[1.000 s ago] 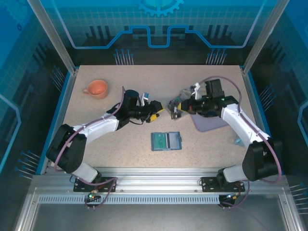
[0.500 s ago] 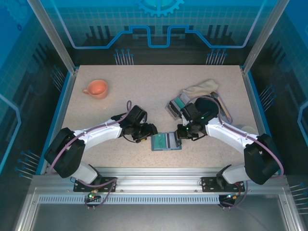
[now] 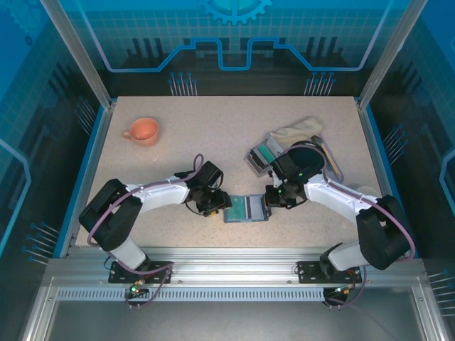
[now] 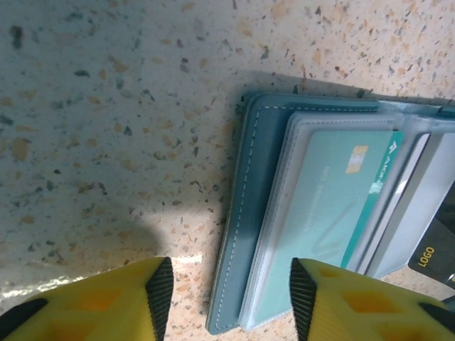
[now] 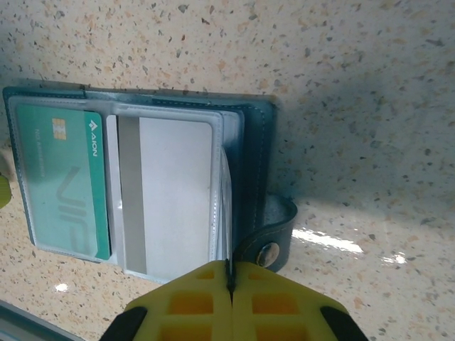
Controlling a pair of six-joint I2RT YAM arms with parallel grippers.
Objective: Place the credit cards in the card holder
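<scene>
**Open wallet between two grippers, near edge of the table**

The speckled, stone-like tabletop (image 3: 178,142) carries one card holder (image 5: 252,153) beside the middle of its near edge. It is soft teal leather with pale stitching, spread flat, its long axis along that edge and its snap strap at the right end.

The left gripper (image 4: 229,302) hovers at its left edge, yellow fingers spread. The right gripper (image 5: 229,284) has its fingers pressed together on a thin pale sheet (image 5: 226,206), seen edge-on; card or sleeve, I cannot tell.

Two cards lie in clear sleeves, long sides across the wallet: a teal card (image 5: 60,181) and a grey card (image 5: 170,192) with a dark stripe.
</scene>
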